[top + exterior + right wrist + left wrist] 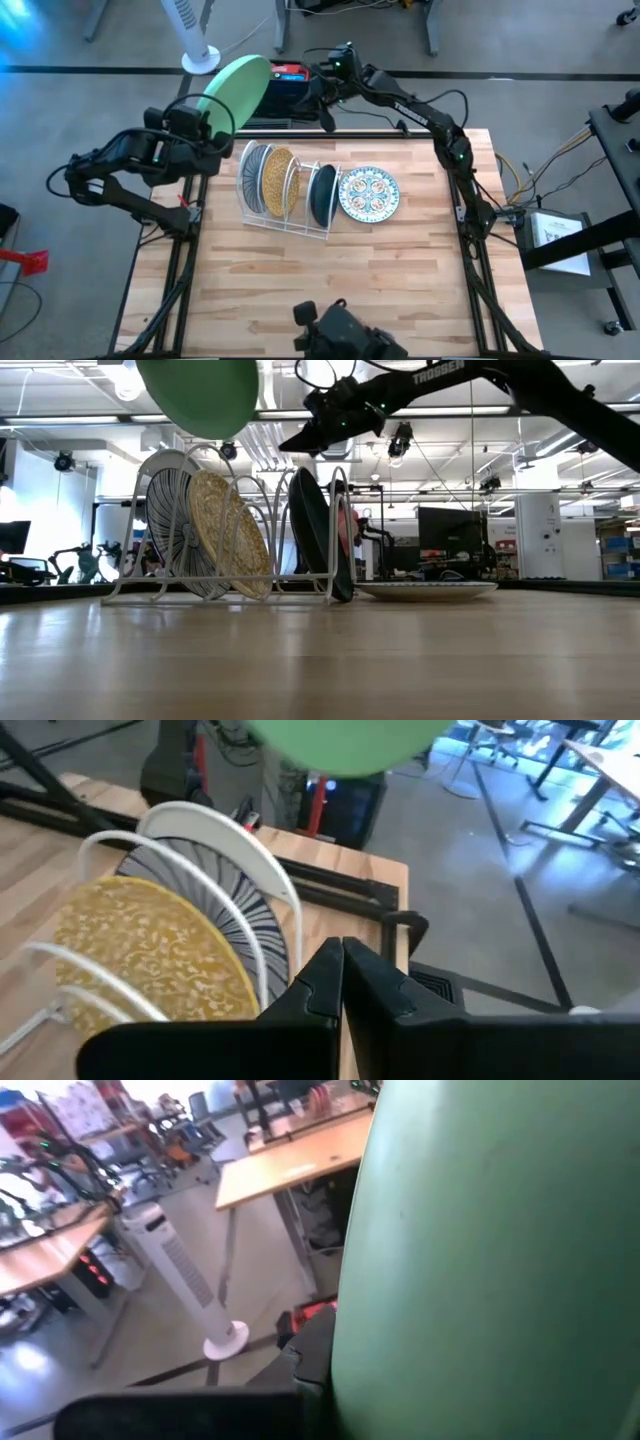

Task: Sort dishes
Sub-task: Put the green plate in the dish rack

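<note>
Showing L gripper [212,128] clenched on light green plate [237,90], held in air above rack's far-left end. White wire rack [300,222] holds striped plate [256,178], mustard plate [277,181] and dark teal plate [322,194]. Floral plate [369,193] lies flat beside rack. R gripper [341,982] w/ fingers pressed together, empty, above table's far edge.

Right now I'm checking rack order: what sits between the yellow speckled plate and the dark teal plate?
Only bare wire slots of the white rack separate the yellow speckled plate from the dark teal plate; the high and low views both show it.
</note>
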Robot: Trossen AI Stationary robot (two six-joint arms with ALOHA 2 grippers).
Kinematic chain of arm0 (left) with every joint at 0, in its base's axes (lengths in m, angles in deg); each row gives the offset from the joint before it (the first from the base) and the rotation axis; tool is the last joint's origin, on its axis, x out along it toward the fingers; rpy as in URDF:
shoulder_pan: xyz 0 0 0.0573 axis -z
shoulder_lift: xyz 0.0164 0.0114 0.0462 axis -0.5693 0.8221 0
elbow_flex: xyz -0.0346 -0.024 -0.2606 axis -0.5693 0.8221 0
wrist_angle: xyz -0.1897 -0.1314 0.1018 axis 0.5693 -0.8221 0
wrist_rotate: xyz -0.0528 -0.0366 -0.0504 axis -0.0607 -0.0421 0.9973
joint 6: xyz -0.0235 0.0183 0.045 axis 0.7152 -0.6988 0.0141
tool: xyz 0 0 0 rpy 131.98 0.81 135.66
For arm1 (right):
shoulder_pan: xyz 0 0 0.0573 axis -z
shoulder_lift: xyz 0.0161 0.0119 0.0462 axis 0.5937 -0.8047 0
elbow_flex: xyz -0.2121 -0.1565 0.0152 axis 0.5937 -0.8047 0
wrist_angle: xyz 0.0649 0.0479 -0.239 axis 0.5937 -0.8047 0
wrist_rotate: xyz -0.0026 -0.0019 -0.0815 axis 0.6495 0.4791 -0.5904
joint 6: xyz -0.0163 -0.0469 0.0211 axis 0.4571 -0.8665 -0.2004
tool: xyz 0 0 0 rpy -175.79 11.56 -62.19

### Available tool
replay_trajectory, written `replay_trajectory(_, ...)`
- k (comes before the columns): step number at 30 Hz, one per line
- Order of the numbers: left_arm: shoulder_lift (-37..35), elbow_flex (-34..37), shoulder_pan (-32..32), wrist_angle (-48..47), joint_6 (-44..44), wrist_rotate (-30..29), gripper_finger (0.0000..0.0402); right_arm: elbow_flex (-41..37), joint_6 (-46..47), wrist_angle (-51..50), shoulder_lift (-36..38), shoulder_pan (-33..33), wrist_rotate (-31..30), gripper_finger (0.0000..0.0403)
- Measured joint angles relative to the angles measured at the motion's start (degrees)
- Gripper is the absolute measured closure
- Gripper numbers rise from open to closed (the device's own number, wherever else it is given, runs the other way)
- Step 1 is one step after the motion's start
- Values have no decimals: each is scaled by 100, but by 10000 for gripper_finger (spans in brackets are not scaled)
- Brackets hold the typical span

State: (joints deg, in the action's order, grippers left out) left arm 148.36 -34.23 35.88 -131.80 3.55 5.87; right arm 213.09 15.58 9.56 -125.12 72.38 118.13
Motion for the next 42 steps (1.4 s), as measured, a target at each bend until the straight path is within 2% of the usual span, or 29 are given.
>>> replay_trajectory(7,-164,44,-82,-1,-194,-93,368,-2,-576,-588,216,-315,-42,403)
replay_trajectory(12,-279,300,-111,1,-204,-120,368,-13,-756,-553,207,-705,-93,403)
replay_trajectory(16,-401,687,-145,2,-55,-129,368,-22,-881,-256,104,-974,-586,403)
replay_trajectory(21,-563,1055,-145,-4,128,-384,367,-24,-880,88,98,-1045,-602,403)
replay_trajectory(28,-670,1030,-145,2,97,-591,366,-24,-440,656,30,-1047,-625,403)
replay_trajectory(30,-695,1030,-145,1,51,-469,366,-24,-388,657,10,-1045,-689,403)
replay_trajectory(36,-662,1027,-136,-4,49,479,366,-31,-384,31,236,-904,-835,403)
replay_trajectory(42,-354,551,-137,-6,88,847,365,-26,-378,-578,746,-492,-1063,403)
